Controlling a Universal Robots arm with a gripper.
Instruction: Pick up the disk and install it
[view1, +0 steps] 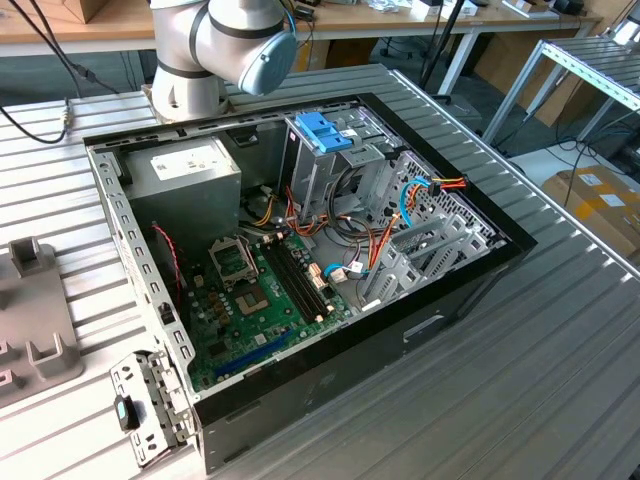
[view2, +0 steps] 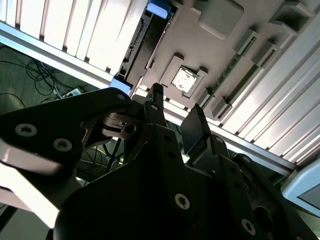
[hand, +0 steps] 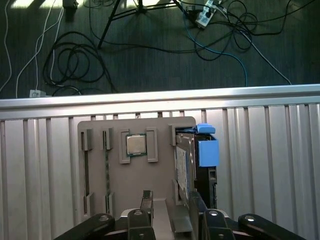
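The disk (hand: 206, 152) stands on edge in a slot of the grey parts tray (hand: 100, 170), its dark body framed by a bright blue carrier. In the second wrist view the disk (view2: 142, 47) appears as a dark slab with blue ends. My gripper (hand: 170, 202) hovers over the tray's near end, open, with nothing between its fingers (hand: 146, 200). The other finger is close beside the disk's near end, without touching it. In the second wrist view the gripper (view2: 176, 114) is dark against the tray.
A processor chip (hand: 135, 145) lies in the tray beside the disk. In the exterior view the open computer case (view1: 480, 270) rests on the ribbed metal table (view1: 560, 380), with a tall drive cage topped by a blue clip (view1: 322, 130). Cables lie on the floor (hand: 75, 60).
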